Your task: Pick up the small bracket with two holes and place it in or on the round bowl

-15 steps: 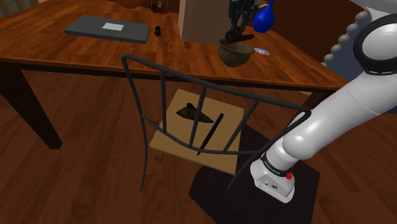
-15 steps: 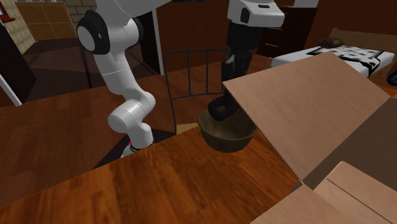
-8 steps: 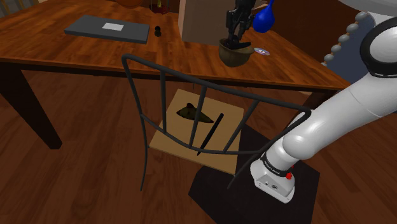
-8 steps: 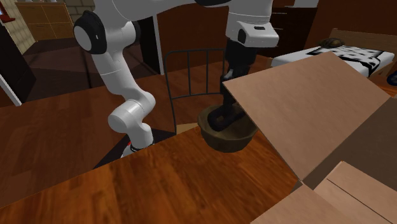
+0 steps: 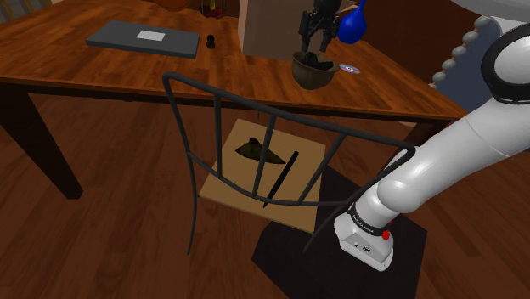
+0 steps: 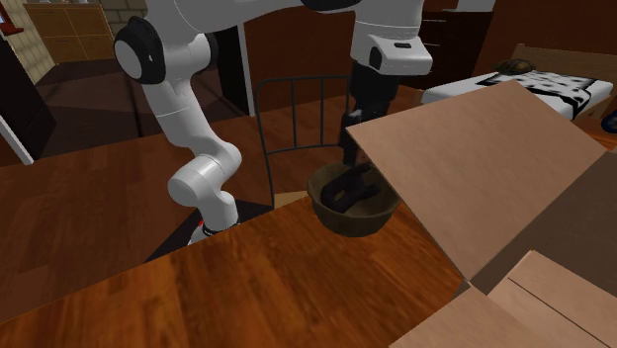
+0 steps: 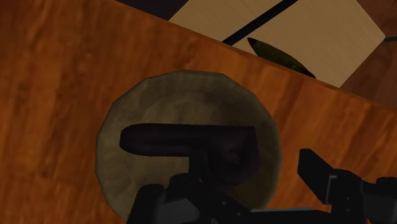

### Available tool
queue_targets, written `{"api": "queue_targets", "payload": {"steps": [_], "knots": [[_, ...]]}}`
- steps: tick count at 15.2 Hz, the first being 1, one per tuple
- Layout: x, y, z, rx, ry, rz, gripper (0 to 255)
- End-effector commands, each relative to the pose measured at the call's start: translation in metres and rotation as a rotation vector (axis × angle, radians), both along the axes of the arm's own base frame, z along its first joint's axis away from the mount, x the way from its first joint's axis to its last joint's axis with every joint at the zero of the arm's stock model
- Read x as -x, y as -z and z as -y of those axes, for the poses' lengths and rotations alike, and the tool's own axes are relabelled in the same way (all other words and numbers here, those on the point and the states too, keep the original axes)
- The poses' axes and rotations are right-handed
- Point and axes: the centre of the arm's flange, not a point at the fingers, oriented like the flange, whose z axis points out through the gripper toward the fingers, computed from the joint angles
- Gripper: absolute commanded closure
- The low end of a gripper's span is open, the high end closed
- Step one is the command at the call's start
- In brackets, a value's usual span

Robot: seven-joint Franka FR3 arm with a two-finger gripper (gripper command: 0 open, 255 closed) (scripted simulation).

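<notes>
Jaws spread, pinching nothing — dark bracket [image 7: 184, 139] loose just beneath them, flat inside the round bowl [image 7: 191, 95] on the tabletop [image 7: 57, 63]. Placing apparently done — only lifting clear left.

One second ago the gripper [image 5: 312, 44] was holding the black bracket [image 7: 191, 140] clamped at the round bowl's mouth. Then it came down into the bowl. Now its fingers have moved apart and the bracket has left them. It lies flat on the bowl's bottom, just under the fingertips.
</notes>
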Motion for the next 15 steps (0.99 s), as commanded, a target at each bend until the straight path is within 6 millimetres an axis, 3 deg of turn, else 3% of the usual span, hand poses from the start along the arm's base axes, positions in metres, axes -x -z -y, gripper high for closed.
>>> {"api": "queue_targets", "payload": {"steps": [1,4,8,15], "knots": [[0.0,0.0,0.0,0.0,0.0,0.0,0],[0.0,0.0,0.0,0.0,0.0,0.0,0],[-0.003,-0.05,0.002,0.0,0.0,0.0,0],[-0.003,-0.05,0.002,0.0,0.0,0.0,0]]}}
